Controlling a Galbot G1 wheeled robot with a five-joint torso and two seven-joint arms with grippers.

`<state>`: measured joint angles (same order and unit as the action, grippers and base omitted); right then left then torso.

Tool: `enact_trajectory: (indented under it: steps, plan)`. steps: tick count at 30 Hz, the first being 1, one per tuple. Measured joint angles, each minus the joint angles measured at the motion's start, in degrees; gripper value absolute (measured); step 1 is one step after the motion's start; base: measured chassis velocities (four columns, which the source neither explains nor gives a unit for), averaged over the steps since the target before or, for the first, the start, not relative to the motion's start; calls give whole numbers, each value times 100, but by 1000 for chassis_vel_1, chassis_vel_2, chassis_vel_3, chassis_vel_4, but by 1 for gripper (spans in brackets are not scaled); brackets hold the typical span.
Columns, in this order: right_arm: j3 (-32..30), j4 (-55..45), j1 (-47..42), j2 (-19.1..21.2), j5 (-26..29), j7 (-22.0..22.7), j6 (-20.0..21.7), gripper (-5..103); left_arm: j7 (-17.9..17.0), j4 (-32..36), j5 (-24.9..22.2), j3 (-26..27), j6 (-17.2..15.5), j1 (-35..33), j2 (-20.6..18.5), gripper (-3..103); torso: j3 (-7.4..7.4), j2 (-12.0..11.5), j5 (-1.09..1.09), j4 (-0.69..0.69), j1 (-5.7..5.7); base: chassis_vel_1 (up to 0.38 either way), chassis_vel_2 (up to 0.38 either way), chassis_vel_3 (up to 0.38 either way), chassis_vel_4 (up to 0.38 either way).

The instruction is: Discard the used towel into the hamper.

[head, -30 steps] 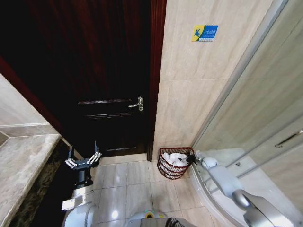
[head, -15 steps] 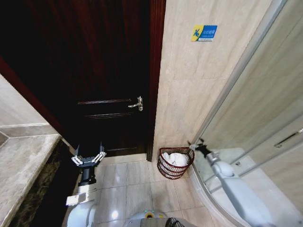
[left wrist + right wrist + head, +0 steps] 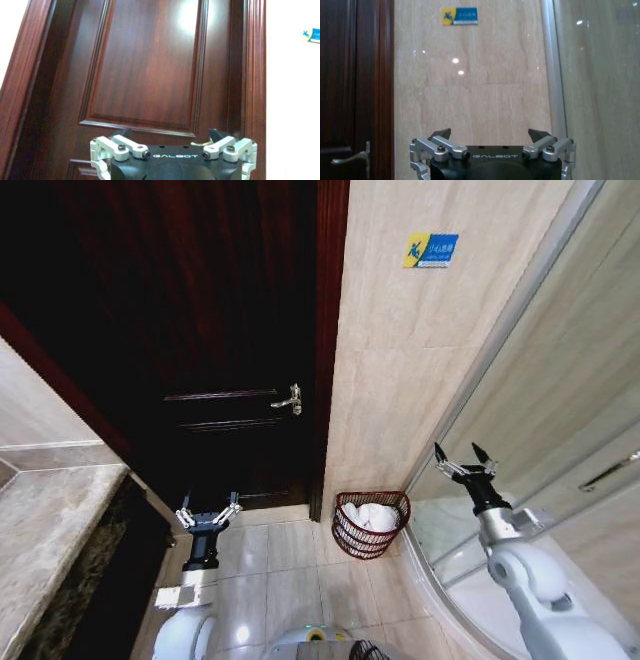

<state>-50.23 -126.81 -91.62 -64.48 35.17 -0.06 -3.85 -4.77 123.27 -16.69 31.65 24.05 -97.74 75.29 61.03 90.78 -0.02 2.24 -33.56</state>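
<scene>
Sitting on the tiled floor at about 5 o'clock from the door handle, tucked in the corner between the dark wooden door and the beige wall: the hamper. Holding a white towel already, all bunched up inside the wire rings. Looks like the throwing-away part is done. Up at about 2 o'clock from the hamper, well apart from it and next to the glass shower wall: the right gripper, fingers spread wide, nothing in them. Down at about 9 o'clock from the hamper, in front of the door: the left gripper, also spread wide and holding nothing. Not much left to do, maybe just tucking both arms back in.
</scene>
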Motion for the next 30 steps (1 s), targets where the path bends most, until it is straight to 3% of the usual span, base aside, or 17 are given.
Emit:
enact_trajectory:
  steps: [10, 14, 19, 24, 30]
  plan:
    - [-168, -401, -164, -345, -80, 48, -4, 100, 105, 394, -530, 803, -529, -96, -613, 100, 0, 0, 0, 1, -1, 0, 0, 0, 0]
    - [-106, -479, -176, -473, -91, 45, 8, 100, 208, 679, -997, 1131, -874, -190, -848, 100, 1, 0, 1, 1, -1, 0, 0, 0, 0]
    - [-71, -504, -101, -539, -74, 45, 30, 100, 589, 977, -1360, 1618, -1167, -364, -999, 100, 1, 0, 1, 1, -1, 0, 0, 0, 0]
    - [-77, -560, -106, -614, -5, 45, 38, 100, 723, 1299, -1380, 1821, -1376, -511, -697, 100, 1, 0, 1, 1, -1, 0, 0, 0, 0]
    - [-148, -794, -154, -854, 39, 79, 49, 100, 613, 1638, -850, 1524, -1495, -780, 162, 100, 0, 0, 2, 2, -1, 0, 0, 0, 0]
